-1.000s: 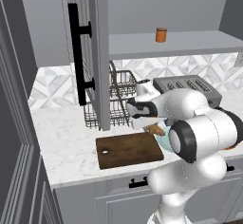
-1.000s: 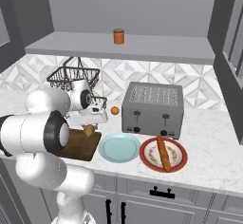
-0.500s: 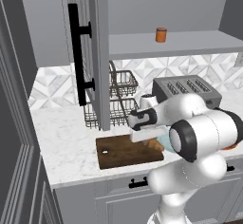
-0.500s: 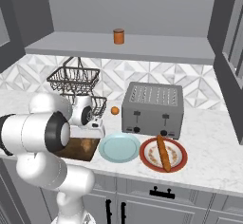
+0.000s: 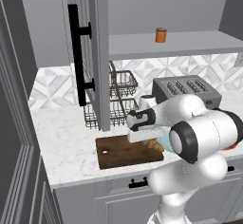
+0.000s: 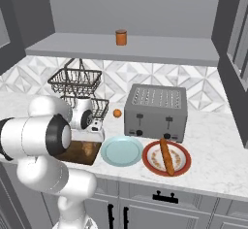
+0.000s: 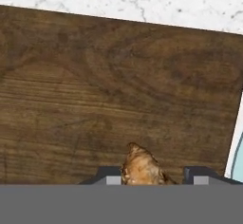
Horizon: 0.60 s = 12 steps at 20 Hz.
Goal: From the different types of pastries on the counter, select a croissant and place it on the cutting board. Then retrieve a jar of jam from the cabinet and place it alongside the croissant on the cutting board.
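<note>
Over cutting board (image 7: 118,85): tool (image 7: 153,176) gripping croissant (image 7: 141,166).

2 base views flank arm from behind, sharing cutting board (image 5: 126,152); hand view close above it.

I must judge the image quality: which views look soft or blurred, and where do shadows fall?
Hand view: the cutting board grain is soft and the croissant tip is blurred. Left base view: even light, a faint shadow under the wire basket. Right base view: the toaster is fairly sharp, and the board beside the arm is dark.
</note>
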Available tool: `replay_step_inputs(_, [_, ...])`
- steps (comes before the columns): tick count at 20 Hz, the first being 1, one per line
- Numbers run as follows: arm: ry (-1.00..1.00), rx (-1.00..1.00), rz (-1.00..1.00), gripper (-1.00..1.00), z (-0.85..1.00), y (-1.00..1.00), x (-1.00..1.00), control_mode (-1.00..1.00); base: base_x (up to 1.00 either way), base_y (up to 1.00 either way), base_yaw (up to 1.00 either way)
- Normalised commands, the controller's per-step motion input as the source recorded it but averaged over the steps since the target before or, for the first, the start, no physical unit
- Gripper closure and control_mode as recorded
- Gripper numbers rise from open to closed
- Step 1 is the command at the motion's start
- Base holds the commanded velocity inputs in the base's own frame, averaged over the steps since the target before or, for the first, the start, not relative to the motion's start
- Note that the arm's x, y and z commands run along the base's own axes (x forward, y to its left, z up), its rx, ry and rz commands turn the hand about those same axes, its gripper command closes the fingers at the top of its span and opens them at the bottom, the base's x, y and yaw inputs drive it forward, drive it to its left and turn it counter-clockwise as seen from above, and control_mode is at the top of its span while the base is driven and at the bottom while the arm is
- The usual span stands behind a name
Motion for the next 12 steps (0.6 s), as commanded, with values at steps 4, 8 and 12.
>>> replay_step_inputs(4, [-0.01, 0.00, 0.00, -1.00, -0.10, 0.13, -0.13, -1.00, 0.00, 0.00, 0.00])
replay_step_inputs(8, [-0.04, 0.00, 0.02, -1.00, 0.00, 0.11, -0.15, -1.00, 0.00, 0.00, 0.00])
replay_step_inputs(12, [-0.10, 0.03, 0.01, -1.00, 0.47, 0.07, -0.08, -1.00, 0.00, 0.00, 0.00])
